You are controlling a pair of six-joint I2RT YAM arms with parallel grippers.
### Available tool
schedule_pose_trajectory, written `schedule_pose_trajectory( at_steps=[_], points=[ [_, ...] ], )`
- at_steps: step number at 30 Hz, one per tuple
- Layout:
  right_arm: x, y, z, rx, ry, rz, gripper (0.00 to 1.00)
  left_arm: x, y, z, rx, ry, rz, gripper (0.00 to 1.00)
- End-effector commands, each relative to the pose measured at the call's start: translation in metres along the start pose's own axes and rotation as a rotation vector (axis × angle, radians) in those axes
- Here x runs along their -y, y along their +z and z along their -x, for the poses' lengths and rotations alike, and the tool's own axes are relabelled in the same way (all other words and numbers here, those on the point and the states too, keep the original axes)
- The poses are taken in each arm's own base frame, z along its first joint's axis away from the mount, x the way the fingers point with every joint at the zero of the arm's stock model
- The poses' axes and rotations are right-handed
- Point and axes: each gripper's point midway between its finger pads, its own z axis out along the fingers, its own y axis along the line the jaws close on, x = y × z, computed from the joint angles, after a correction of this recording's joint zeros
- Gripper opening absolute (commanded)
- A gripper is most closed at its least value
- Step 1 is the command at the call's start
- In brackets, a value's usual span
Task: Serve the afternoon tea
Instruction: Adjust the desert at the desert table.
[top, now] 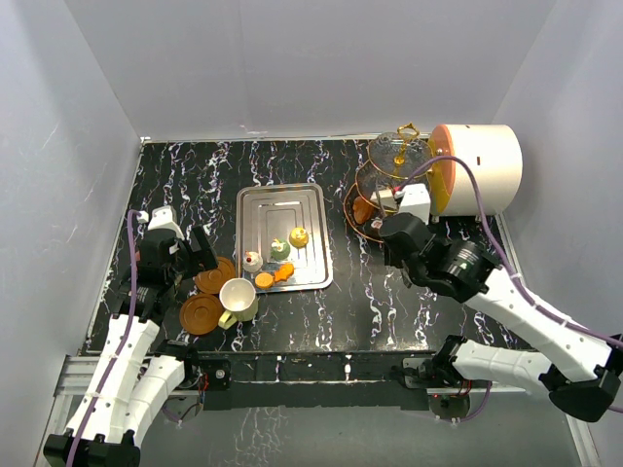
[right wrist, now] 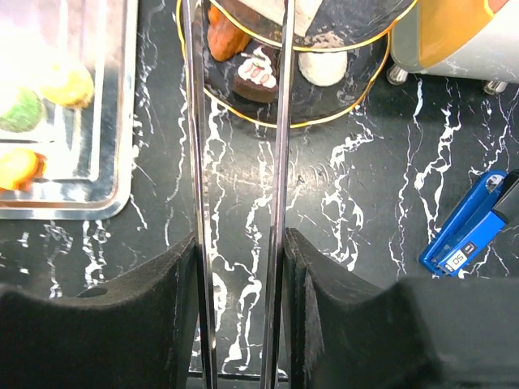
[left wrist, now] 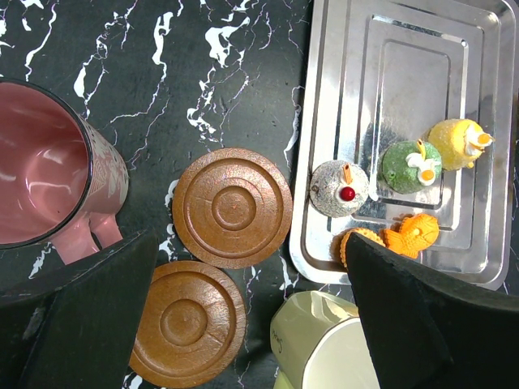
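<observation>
Right fingers (right wrist: 122,324) pinch steel tongs (right wrist: 280,162); left fingers (left wrist: 422,324) spread wide.

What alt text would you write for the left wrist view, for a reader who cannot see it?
Open fingers frame two brown saucers on a black marbled table, with a pink cup left, a cream cup below, and a steel tray of small cakes right.

Mirror-polished metal is seen on the tray (left wrist: 405,49) and tongs (right wrist: 280,162); the saucers (left wrist: 232,207) are shown matt, ringed, wood-like; the table (left wrist: 162,65) is finished glossy.
</observation>
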Motion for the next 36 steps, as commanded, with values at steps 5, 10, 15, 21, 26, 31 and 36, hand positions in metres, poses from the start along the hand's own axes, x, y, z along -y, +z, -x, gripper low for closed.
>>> schedule_pose_trajectory(
  at_steps=[5, 10, 15, 21, 26, 31, 36],
  points=[
    [-0.001, -0.03, 0.029, 0.056, 0.168, 0.079, 0.38, 0.004, -0.004, 0.006, 0.02, 0.007, -0.02, 0.99],
    [-0.011, -0.035, 0.011, -0.042, 0.182, 0.148, 0.38, 0.004, -0.003, 0.006, 0.02, 0.008, -0.02, 0.99],
    [-0.007, -0.036, 0.001, -0.106, 0.208, 0.157, 0.38, 0.004, -0.003, 0.006, 0.017, 0.008, -0.02, 0.99],
    [-0.004, -0.035, -0.017, -0.183, 0.206, 0.165, 0.36, 0.004, -0.003, 0.005, 0.018, 0.007, -0.022, 0.99],
    [0.021, -0.023, -0.022, -0.18, 0.217, 0.034, 0.38, 0.004, -0.003, 0.005, 0.017, 0.008, -0.022, 0.99],
    [0.033, -0.002, -0.001, -0.141, 0.256, 0.035, 0.38, 0.004, -0.003, 0.005, 0.018, 0.007, -0.021, 0.99],
    [0.039, 0.019, 0.022, -0.126, 0.309, 0.139, 0.37, 0.003, -0.003, 0.005, 0.018, 0.008, -0.019, 0.99]
  ],
)
